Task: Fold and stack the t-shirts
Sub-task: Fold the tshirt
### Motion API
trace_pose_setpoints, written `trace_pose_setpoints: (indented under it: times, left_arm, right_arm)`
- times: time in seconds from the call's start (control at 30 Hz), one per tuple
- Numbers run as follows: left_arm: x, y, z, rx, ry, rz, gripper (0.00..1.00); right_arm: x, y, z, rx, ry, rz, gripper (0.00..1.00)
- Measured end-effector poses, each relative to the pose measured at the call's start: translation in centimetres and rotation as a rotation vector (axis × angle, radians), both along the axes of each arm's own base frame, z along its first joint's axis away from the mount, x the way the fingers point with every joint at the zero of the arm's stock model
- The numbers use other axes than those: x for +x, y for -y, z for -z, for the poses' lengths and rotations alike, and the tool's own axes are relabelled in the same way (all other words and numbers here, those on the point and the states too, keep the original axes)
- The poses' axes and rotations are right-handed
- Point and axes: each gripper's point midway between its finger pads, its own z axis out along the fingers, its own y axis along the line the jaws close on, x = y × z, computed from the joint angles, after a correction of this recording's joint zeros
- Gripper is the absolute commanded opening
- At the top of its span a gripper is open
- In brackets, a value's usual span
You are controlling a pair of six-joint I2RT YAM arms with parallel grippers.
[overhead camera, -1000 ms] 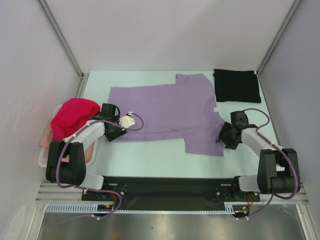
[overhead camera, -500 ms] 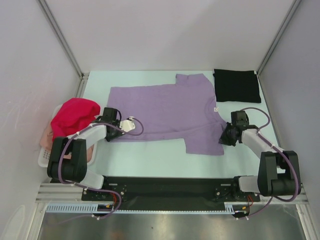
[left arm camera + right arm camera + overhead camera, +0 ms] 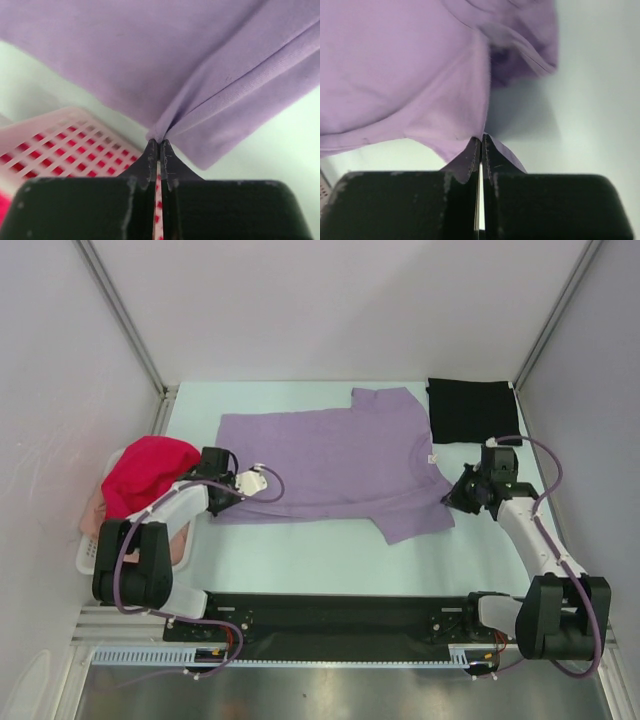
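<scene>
— 2 grippers to check. Left gripper first?

— Clamped right down, jaws all but touching. Pinching a fold of the lavender t-shirt at the near left corner of its bottom hem. From the left wrist, plainly bunched into a ridge right at the tips.

— And the right gripper?

— Squeezed shut as well, with only a sliver of gap. Gripping the edge of that same shirt at its near right corner, by the sleeve. Lifting the cloth slightly there, above a shadow on the table.

— Whereabouts, the shirt as a whole?

— Spread flat across the middle of the table. Neck to the right, 1 sleeve toward the far side, 1 toward the near side, hem to the left just beside the basket.

— Any others?

— 3 more. Black t-shirt, folded square, at the far right corner, just beside the lavender far sleeve. Magenta-red t-shirt, heaped in the white basket at the left edge. Peach-pink t-shirt, tucked beneath it, peeking out on the left side.
</scene>
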Motion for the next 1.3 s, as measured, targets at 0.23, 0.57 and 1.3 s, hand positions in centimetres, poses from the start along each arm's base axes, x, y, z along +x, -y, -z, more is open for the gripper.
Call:
trace_pose_setpoints:
  times: [0.23, 0.57, 1.3]
  left_arm:
    - [3.6, -0.9, -4.2, -0.064, 0.113, -0.091, 0.00]
    - [9.0, -0.9, -3.1, -0.093, 0.119, -0.186, 0.00]
    - [15.2, -3.3, -5.3, -0.054, 0.301, -0.423, 0.66]
  right_arm:
    - [5.4, -1.2, -5.3, 0.050, 0.144, -0.068, 0.00]
    - [15.2, -0.7, -4.5, 0.043, 0.159, -0.101, 0.00]
    - [20.6, 4.9, -0.7, -0.214, 0.087, 0.050, 0.61]
